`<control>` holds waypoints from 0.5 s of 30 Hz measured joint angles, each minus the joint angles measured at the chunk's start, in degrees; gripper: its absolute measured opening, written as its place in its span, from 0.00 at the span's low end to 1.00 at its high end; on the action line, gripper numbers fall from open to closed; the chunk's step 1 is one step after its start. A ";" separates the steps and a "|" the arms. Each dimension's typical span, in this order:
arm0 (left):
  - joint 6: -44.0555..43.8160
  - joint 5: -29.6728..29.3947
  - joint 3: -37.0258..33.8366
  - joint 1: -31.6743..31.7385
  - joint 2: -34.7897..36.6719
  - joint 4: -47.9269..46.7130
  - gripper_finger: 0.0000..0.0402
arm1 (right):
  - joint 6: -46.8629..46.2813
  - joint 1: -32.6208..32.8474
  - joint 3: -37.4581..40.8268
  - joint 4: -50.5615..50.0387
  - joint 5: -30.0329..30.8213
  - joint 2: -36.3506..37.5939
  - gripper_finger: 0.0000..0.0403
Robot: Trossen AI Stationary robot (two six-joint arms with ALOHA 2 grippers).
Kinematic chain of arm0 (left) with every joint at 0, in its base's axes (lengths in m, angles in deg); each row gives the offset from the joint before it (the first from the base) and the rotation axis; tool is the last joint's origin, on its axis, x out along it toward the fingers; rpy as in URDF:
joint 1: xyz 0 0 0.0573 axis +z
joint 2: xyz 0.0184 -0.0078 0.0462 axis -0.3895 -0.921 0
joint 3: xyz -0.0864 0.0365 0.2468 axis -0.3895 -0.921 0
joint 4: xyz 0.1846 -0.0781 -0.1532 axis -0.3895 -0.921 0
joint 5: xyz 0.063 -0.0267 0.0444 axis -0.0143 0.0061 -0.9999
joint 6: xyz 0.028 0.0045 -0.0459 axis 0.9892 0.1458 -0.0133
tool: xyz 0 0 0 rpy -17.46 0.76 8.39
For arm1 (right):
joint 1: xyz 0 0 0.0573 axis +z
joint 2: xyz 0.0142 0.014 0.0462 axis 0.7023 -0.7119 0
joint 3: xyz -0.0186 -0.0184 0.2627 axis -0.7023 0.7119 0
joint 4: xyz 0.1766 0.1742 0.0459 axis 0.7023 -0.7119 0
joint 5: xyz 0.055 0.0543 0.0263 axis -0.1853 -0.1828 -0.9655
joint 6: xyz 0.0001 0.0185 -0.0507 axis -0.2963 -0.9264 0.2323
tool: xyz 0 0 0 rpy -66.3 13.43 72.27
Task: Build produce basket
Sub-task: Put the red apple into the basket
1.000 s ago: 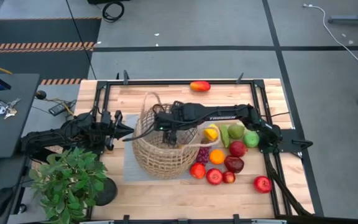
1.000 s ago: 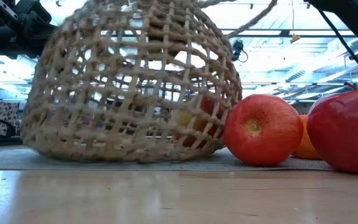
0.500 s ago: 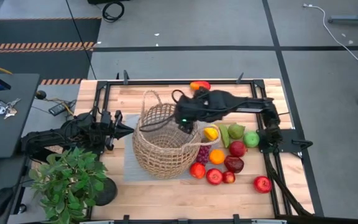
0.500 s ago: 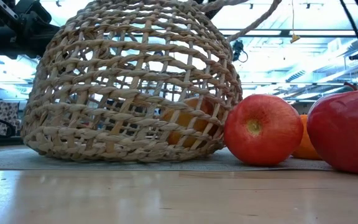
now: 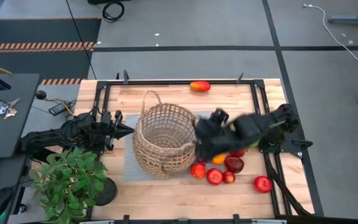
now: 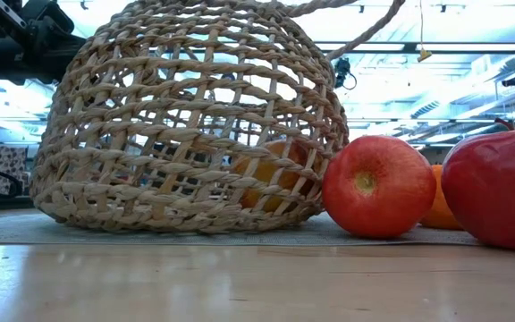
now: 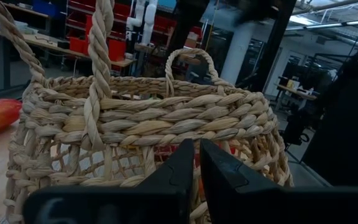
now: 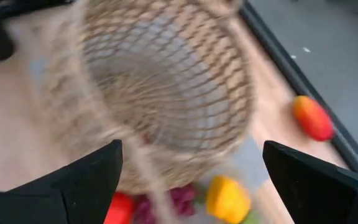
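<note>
A wooden table (image 5: 166, 193) framed by dark rails carries the scene, with a grey mat (image 5: 129, 168) under a large wicker basket (image 5: 162, 140) that stands upright near the middle, its two loop handles rising from the rim. A leafy potted plant (image 5: 70, 180) sits at the table's near left corner, well clear of the basket. The left arm waits at the table's left side, its gripper (image 5: 124, 130) pointing at the basket's wall from just beside it; in the left wrist view its two fingers (image 7: 185, 168) lie almost together with only a thin slit between them, holding nothing, and the basket (image 7: 148, 130) fills the sight ahead. The right gripper (image 5: 207, 130), blurred, hangs just right of the basket above the pile of fruit; in the right wrist view its fingers (image 8: 98, 171) stand wide apart and empty, looking down into the basket (image 8: 166, 87). Through the weave in the low view one orange fruit (image 6: 271, 174) lies on the basket's floor. Outside, to the right, red apples (image 5: 214, 176) lie in a loose cluster, partly hidden under the right arm, with one more apple (image 5: 262, 183) apart near the right rail. A mango (image 5: 199, 86) rests alone at the table's far edge, well apart from everything else.
</note>
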 joint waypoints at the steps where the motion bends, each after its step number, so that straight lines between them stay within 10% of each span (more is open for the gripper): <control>1: -0.02 -0.02 0.00 0.00 0.00 0.00 0.09 | -0.46 1.47 0.77 0.70 -0.04 -0.39 0.97; 15: 0.00 -0.02 -0.01 0.00 0.00 0.00 0.09 | -4.60 10.47 4.42 3.91 -14.01 -14.75 0.97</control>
